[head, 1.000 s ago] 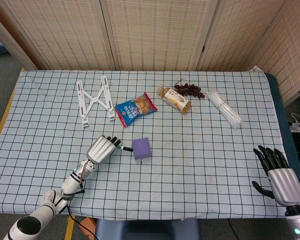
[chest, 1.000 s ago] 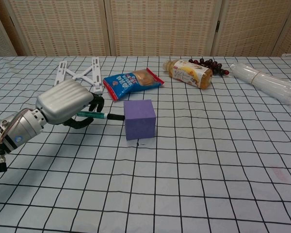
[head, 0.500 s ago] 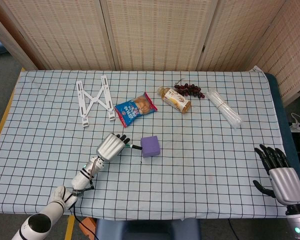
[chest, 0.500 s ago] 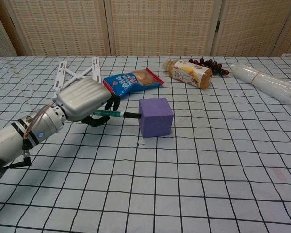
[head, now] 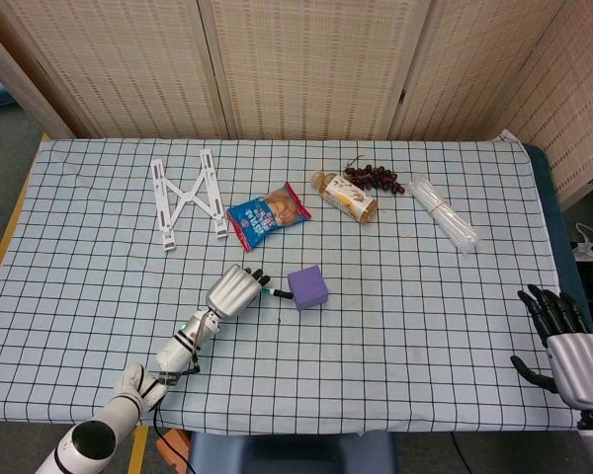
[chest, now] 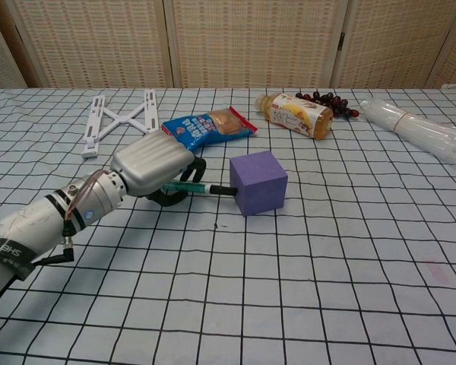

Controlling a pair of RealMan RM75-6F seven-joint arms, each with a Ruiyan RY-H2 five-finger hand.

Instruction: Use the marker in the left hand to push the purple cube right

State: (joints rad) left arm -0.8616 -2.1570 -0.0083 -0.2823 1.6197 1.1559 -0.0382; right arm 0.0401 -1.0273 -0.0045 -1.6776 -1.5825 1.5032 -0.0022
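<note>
The purple cube sits on the checked cloth near the table's middle, turned slightly askew. My left hand lies just to its left and grips a green marker that points right. The marker's black tip touches the cube's left face. My right hand hangs off the table's right front corner with its fingers spread and nothing in it; the chest view does not show it.
Behind the cube lie a blue snack bag, a white folding stand, a small bottle, dark grapes and a clear plastic roll.
My left hand has moved right with the marker, and the purple cube has slid right ahead of the tip and turned a little. The right hand has moved a little further right in the head view.
</note>
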